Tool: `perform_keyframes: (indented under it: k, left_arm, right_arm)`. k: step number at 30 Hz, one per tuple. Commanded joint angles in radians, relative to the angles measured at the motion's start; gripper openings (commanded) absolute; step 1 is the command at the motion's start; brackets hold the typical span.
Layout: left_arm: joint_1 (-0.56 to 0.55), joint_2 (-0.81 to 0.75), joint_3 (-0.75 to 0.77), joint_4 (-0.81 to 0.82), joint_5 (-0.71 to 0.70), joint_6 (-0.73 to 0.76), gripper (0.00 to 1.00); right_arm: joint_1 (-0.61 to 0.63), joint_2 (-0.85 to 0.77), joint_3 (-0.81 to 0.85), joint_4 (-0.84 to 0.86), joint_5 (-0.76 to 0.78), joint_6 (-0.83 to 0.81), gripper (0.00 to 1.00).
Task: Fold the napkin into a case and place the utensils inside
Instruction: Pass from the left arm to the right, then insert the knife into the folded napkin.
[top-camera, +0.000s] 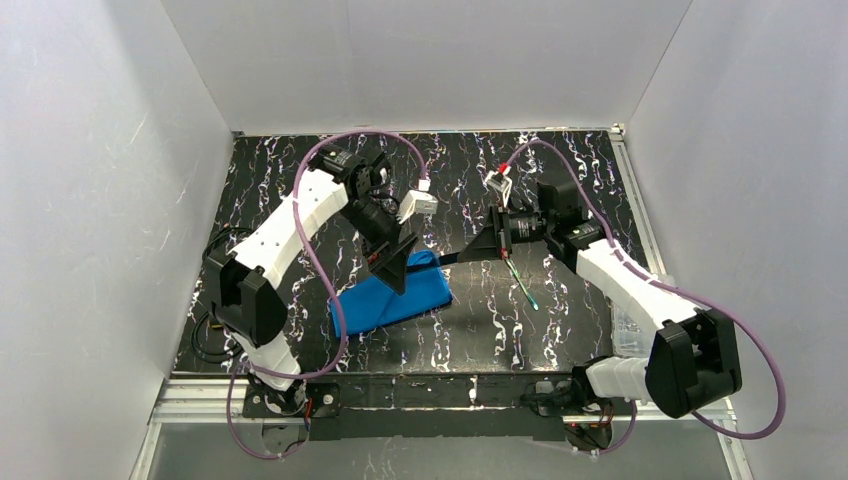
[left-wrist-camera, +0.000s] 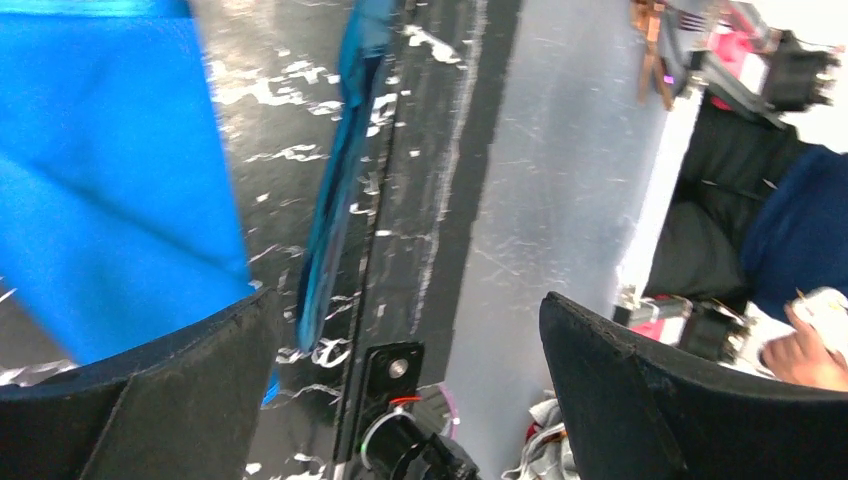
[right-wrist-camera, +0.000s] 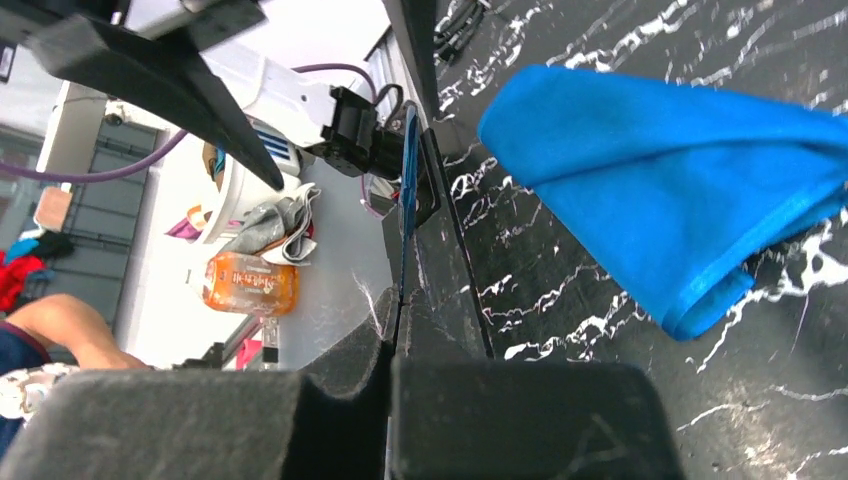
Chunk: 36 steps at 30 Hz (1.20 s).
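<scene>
The blue napkin (top-camera: 395, 297) lies folded into a thick wedge on the black marbled table, also seen in the left wrist view (left-wrist-camera: 100, 180) and right wrist view (right-wrist-camera: 660, 180). My left gripper (top-camera: 392, 265) hovers over its upper edge, jaws wide open (left-wrist-camera: 408, 300) with nothing between them. My right gripper (top-camera: 468, 256) is just right of the napkin, shut (right-wrist-camera: 400, 295) on a thin shiny blue utensil (right-wrist-camera: 409, 190) that points toward the napkin (left-wrist-camera: 335, 190). A second greenish utensil (top-camera: 522, 284) lies on the table below the right gripper.
White walls enclose the table on three sides. Purple cables (top-camera: 330, 290) loop off both arms. A metal rail (top-camera: 400, 400) runs along the near edge. An orange bottle (right-wrist-camera: 250, 283) and clutter sit beyond the table.
</scene>
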Motion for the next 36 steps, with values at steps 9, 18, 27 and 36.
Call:
perform_keyframes:
  k: [9, 18, 27, 36]
  left_arm:
    - [0.159, -0.088, -0.042, 0.240, -0.303, -0.137, 0.96]
    - [0.201, -0.106, -0.316, 0.362, -0.388, -0.026, 0.67]
    - [0.202, -0.107, -0.455, 0.478, -0.502, 0.020, 0.41]
    - [0.202, -0.090, -0.561, 0.572, -0.557, 0.035, 0.30]
  right_arm:
    - [-0.006, -0.001, -0.134, -0.107, 0.149, 0.026, 0.01]
    - [-0.009, 0.102, -0.162, -0.011, 0.197, 0.068, 0.01]
    - [-0.010, 0.200, -0.167, 0.091, 0.218, 0.117, 0.01]
    - [-0.006, 0.250, -0.179, 0.187, 0.212, 0.181, 0.01]
